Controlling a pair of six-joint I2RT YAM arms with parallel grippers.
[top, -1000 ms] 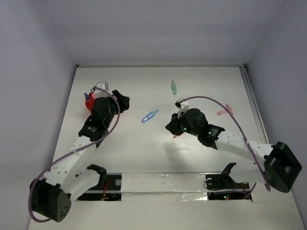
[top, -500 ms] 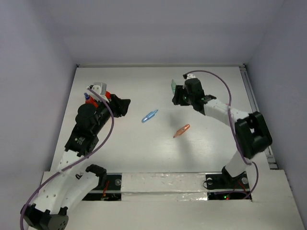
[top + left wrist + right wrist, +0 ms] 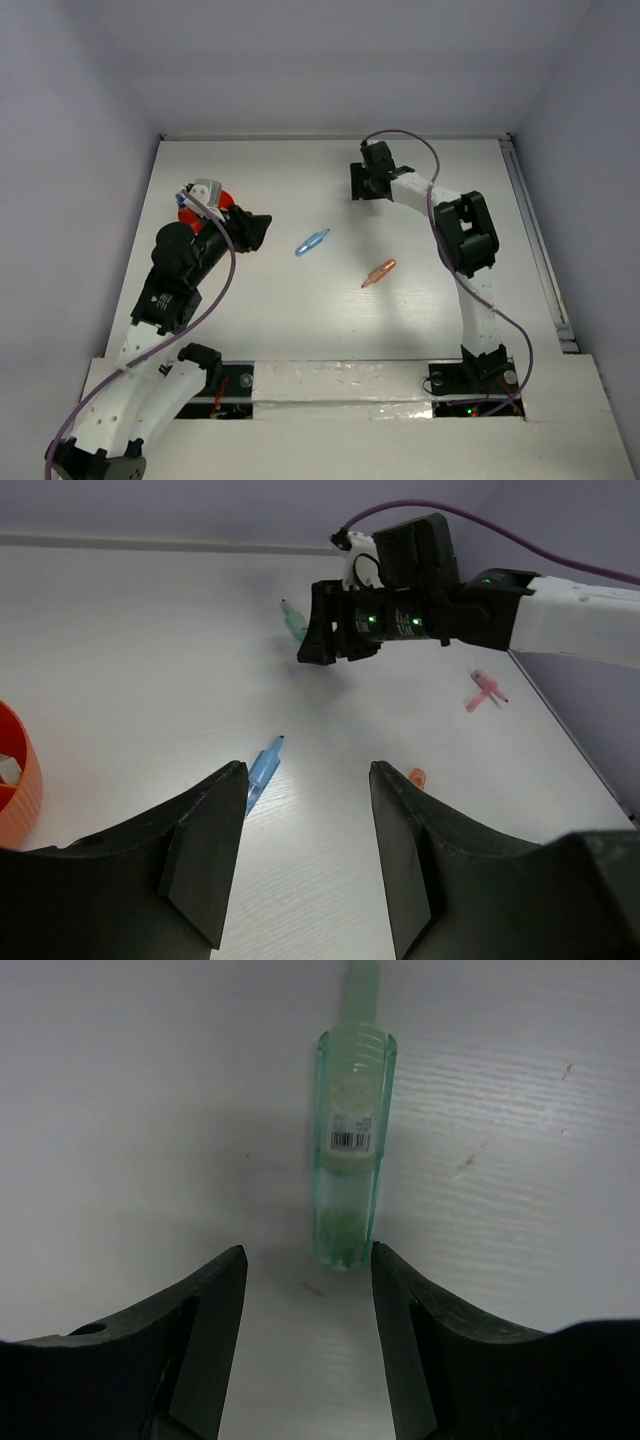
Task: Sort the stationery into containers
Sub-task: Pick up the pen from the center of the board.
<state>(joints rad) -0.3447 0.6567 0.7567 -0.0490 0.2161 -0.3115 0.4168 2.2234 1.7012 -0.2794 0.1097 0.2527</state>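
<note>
White table (image 3: 300, 320) fills the top view, boxed in by pale lavender walls (image 3: 80, 100) on three sides. Toward 10 o'clock on it stands the orange-red cup (image 3: 224, 198), mostly hidden behind the left arm. From the left wrist camera its wall shows at the 9 o'clock edge, with something pale inside. The left gripper (image 3: 255, 228) hangs just to the 3 o'clock side of the cup, jaws about half open with nothing between them. Near the middle of the table lies the blue marker (image 3: 312, 242), slanted. At 4 o'clock from it, a little apart, lies the orange marker (image 3: 379, 272), slanted the same way. Neither touches anything else.

The right arm reaches far out to about 12 o'clock, where the right gripper (image 3: 361, 185) sits low over the green marker (image 3: 350, 1150). Its own camera shows the fingers parted and nothing clamped. The marker lies flat on the table, thin tip pointing to 12 o'clock and barcode label up. Its blunt end comes just to the mouth of the gap, closer to the 3 o'clock finger; whether that finger touches it I cannot tell. In the top view the gripper covers the marker completely. From the left wrist camera, a pink item (image 3: 485, 688) lies on the table at 4 o'clock from the right gripper, beneath the arm and well apart from the other pieces. A purple cable (image 3: 405, 133) loops over the right wrist.
</note>
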